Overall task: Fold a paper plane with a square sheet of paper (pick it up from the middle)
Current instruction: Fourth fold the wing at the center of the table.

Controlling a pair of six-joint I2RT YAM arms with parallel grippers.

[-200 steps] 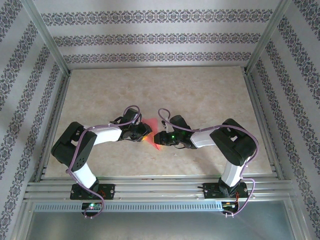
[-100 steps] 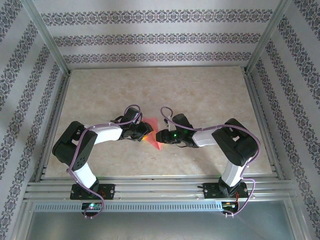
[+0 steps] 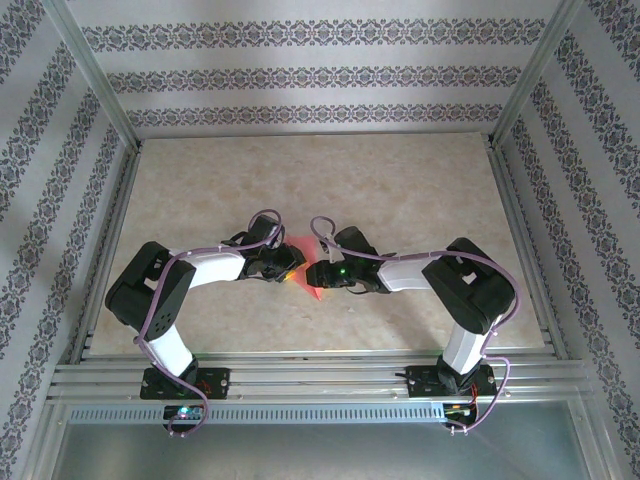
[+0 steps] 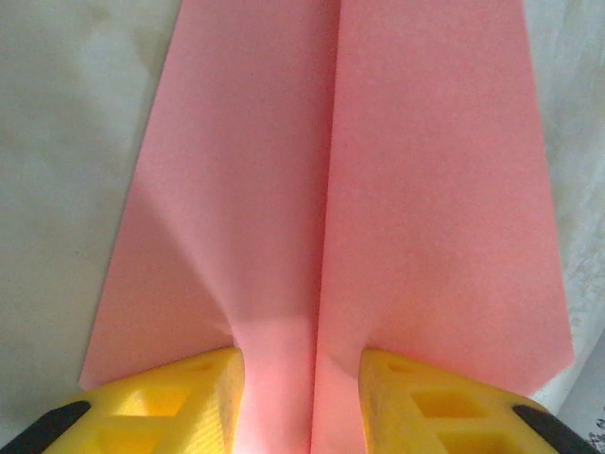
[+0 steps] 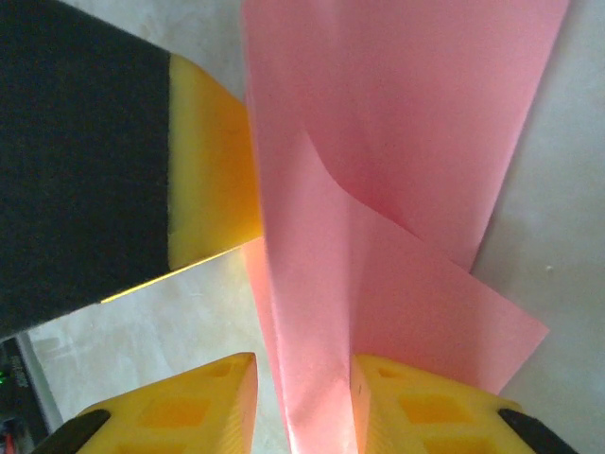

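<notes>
Left gripper [image 4: 302,392] part open on folded pink paper [image 4: 331,189], fingers either side of centre crease; right gripper [image 5: 302,402] part open around same paper from opposite side above table [image 3: 400,180].

The paper plane [image 4: 378,189] is seen as thin, matt pink paper, sharply creased; the fingers [image 5: 198,189] are moulded of smooth yellow plastic; the bench [image 3: 400,180] is finished in mottled, marble-like beige.
</notes>
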